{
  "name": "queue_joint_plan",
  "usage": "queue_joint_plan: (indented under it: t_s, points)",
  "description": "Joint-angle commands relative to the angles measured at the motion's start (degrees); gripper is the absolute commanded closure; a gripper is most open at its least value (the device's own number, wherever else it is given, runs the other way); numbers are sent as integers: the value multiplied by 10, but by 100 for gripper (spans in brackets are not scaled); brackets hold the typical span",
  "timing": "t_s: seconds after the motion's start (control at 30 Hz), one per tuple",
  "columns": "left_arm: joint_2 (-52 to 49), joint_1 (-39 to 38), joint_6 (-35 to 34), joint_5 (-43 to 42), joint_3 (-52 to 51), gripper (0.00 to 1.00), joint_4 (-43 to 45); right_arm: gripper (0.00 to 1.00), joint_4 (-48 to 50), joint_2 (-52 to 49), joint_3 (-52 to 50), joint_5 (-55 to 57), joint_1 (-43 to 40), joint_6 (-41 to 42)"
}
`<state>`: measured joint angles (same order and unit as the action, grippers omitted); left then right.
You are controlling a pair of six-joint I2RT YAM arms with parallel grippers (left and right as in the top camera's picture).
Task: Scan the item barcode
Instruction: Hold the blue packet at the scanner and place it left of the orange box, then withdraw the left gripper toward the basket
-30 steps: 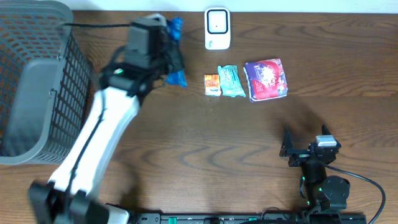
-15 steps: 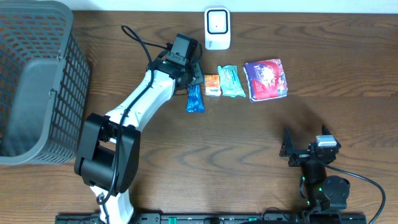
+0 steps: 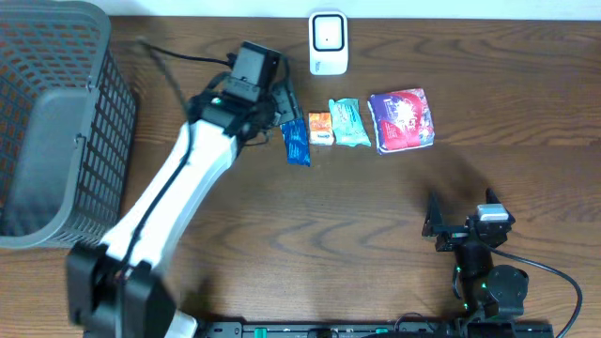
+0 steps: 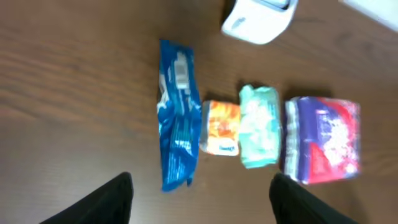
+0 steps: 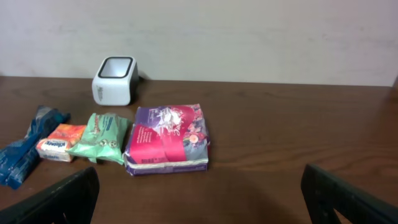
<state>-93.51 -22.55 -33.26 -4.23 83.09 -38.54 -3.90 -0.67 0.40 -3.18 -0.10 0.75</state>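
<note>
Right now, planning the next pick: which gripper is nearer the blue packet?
Left. The left gripper hovers just beside the blue packet, jaws open; the right gripper sits far off to the packet's right.

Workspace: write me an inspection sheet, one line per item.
Surface: dark wooden table.
Job's things: white scanner at the far edge; blue packet, orange packet, green packet and purple pack in a row before it.
Clutter: grey basket at the left.
Grippers: left gripper open above the blue packet, empty; right gripper open, empty.
Cables: black cable off the left arm; thin cable by the right arm's base.
Surroundings: pale wall.
</note>
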Motion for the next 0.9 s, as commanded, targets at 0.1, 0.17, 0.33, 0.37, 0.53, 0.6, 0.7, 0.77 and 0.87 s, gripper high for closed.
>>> queue_joint_plan:
  t_s: [0.1, 0.17, 0.33, 0.37, 0.53, 0.6, 0.7, 0.77, 0.87]
  points:
    - [81, 3, 81, 90, 4, 2, -212, 1, -2, 3, -1, -2, -3, -6]
    - [80, 3, 81, 106, 3, 2, -263, 1, -2, 3, -1, -2, -3, -6]
    - [80, 17, 19, 114, -17, 2, -293, 1, -2, 3, -1, -2, -3, -6]
    - [80, 25, 1, 114, -20, 2, -293, 1, -2, 3, -1, -2, -3, -6]
    - [79, 99, -29, 95, -23, 2, -300, 1, -2, 3, -1, -2, -3, -6]
    - [79, 110, -28, 94, -23, 2, -300, 1, -2, 3, -1, -2, -3, -6]
    - [79, 119, -29, 94, -23, 2, -300, 1, -2, 3, -1, -2, -3, -6]
    - [79, 119, -29, 94, -23, 3, -300, 1, -2, 3, -1, -2, -3, -6]
    - [79, 119, -29, 94, -23, 2, -300, 1, -2, 3, -1, -2, -3, -6]
